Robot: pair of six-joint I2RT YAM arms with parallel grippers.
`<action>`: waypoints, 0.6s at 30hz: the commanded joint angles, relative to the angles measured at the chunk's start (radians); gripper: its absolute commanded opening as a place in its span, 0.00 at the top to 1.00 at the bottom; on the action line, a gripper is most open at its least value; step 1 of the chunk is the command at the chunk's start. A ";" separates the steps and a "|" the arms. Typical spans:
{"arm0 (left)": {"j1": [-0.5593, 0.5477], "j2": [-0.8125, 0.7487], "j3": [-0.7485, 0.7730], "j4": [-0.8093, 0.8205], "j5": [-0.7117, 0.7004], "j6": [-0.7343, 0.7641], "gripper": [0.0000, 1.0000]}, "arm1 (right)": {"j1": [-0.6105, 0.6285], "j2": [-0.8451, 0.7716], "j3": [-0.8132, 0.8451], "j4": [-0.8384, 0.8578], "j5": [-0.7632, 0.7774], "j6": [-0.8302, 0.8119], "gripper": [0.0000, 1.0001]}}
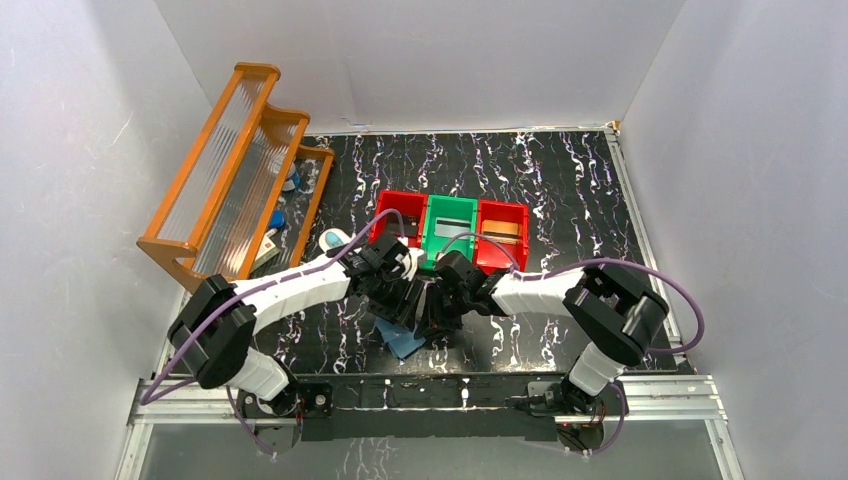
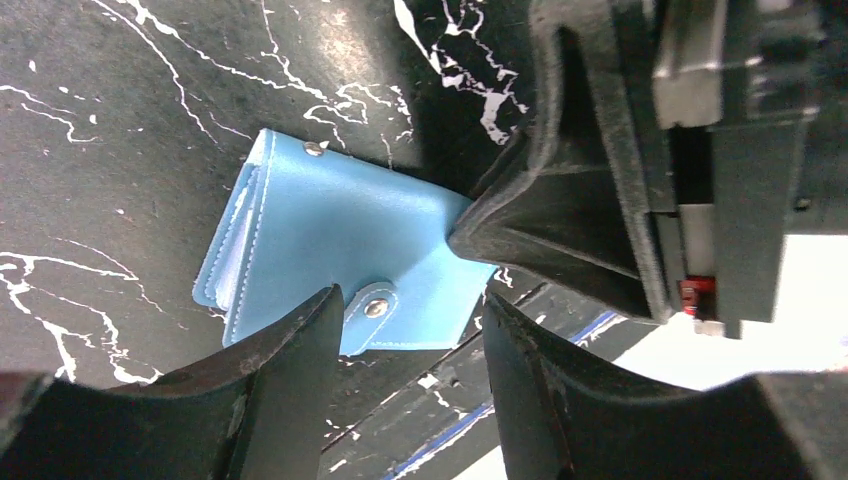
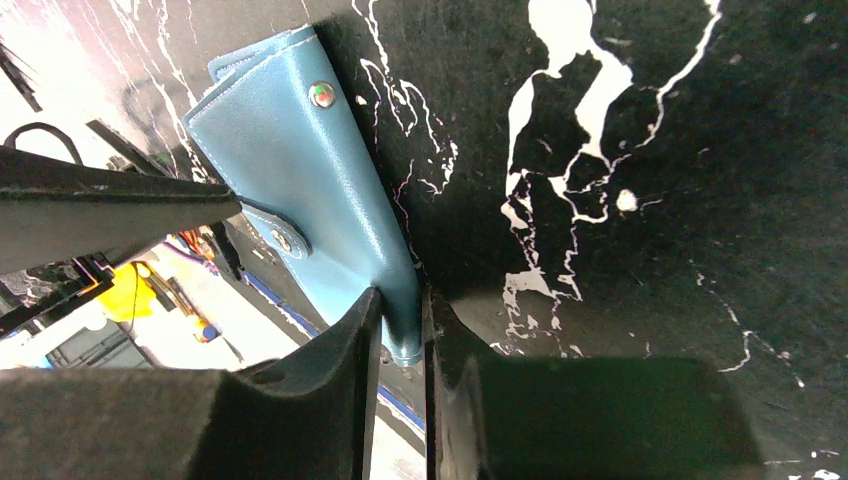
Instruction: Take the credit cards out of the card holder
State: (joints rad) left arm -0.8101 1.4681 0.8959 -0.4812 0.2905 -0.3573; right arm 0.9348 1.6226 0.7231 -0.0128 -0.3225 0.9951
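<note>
The card holder (image 2: 340,240) (image 1: 405,343) is a flat blue wallet, closed, with its snap tab (image 2: 375,305) fastened. It lies at the table's near edge, under both wrists. My right gripper (image 3: 400,300) is shut on one corner of the wallet (image 3: 290,160). That gripper's finger (image 2: 560,200) shows on the corner in the left wrist view. My left gripper (image 2: 410,300) is open, its jaws standing either side of the tab edge without touching it. No card shows in the wallet. A tan-orange card (image 1: 503,232) lies in the right red bin (image 1: 520,212). A pale card (image 1: 450,224) lies in the green bin (image 1: 432,238).
A second red bin (image 1: 385,203) stands left of the green one, all in a row behind the grippers. An orange slatted rack (image 1: 235,170) fills the back left, with a white-and-blue oval case (image 1: 333,240) beside it. The table's front edge and rail (image 1: 430,385) are just below the wallet.
</note>
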 commanded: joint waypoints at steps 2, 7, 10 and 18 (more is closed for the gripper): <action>-0.005 0.021 0.039 -0.057 -0.034 0.075 0.50 | -0.025 -0.019 -0.035 -0.016 0.090 0.002 0.78; -0.018 0.049 0.041 -0.093 -0.034 0.085 0.51 | -0.035 -0.024 -0.042 -0.016 0.091 0.007 0.77; -0.026 0.064 0.035 -0.090 -0.024 0.089 0.51 | -0.034 -0.023 -0.046 -0.003 0.089 0.016 0.77; -0.076 0.143 0.074 -0.153 -0.215 0.088 0.65 | -0.036 -0.031 -0.033 -0.024 0.102 0.027 0.77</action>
State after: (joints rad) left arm -0.8490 1.5696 0.9455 -0.5682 0.1909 -0.2802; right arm 0.9115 1.6089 0.7029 0.0032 -0.3157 1.0203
